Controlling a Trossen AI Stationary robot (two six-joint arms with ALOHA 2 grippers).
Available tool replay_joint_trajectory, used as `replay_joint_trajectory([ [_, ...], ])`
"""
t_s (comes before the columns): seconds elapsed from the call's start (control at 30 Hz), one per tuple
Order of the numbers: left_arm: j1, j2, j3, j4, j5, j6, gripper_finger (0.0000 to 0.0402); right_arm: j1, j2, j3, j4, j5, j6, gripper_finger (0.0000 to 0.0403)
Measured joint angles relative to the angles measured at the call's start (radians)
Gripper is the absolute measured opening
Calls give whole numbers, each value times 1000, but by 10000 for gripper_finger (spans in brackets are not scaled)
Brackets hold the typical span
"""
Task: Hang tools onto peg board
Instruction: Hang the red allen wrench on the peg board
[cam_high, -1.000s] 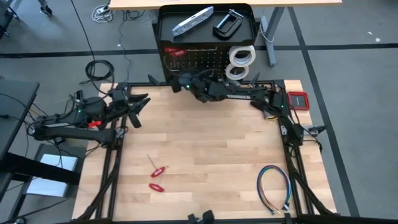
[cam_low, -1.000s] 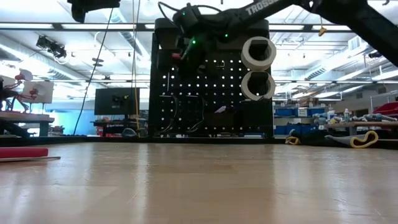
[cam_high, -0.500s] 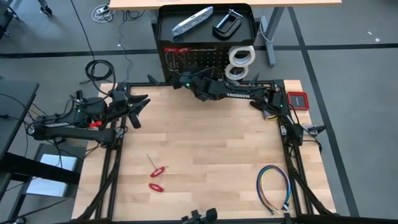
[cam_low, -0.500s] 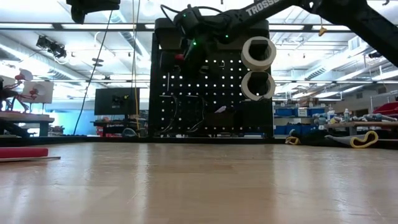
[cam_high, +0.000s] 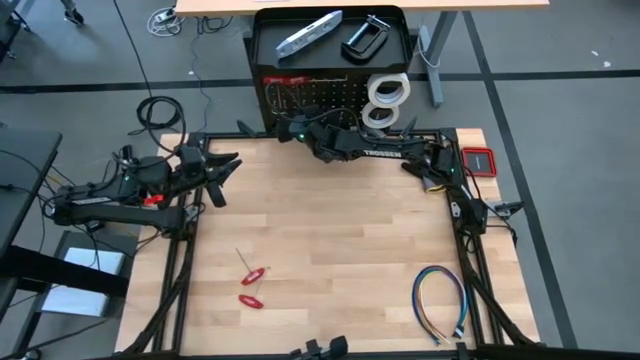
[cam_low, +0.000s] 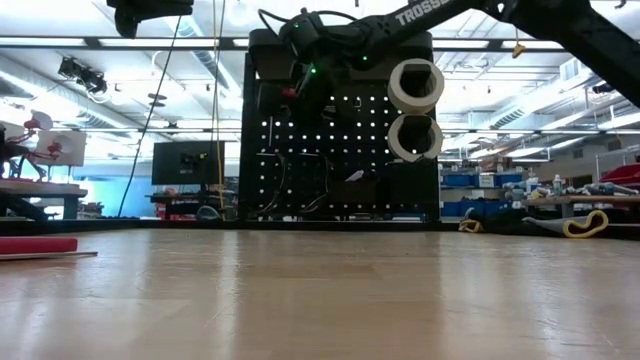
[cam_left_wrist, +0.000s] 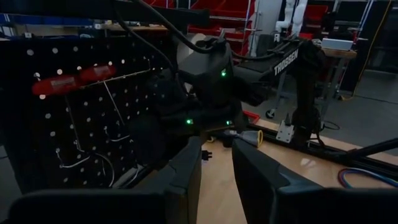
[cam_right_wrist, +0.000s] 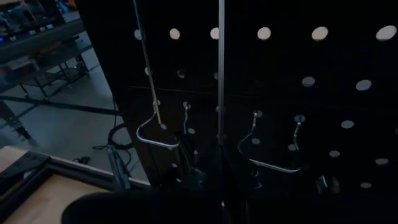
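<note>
Right gripper (cam_high: 292, 131) closed, up against peg board (cam_high: 330, 100).

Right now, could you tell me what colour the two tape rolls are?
White; the tape rolls show best in the low view.

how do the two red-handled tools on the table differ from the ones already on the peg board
The two red-handled tools on the table lie flat on the wood near the front left, with no gripper near them. The red-handled tools on the peg board hang at the upper left of the peg board, thin metal shafts pointing down, with the right gripper shut on the shaft of one of them. Both sets have red handles and slim metal shafts.
</note>
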Motion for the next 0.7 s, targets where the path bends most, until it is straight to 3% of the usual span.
replay_joint_trajectory([
  [0.3, 0, 0, 0, 1, 0, 0, 97, 22, -1, 0, 44, 10, -71, 3],
  [0.53, 0, 0, 0, 2, 0, 2, 97, 20, 6, 0, 78, -41, -95, 3],
  [0.7, 0, 0, 0, 0, 0, 2, 97, 8, 32, 0, 125, -140, -122, 3],
])
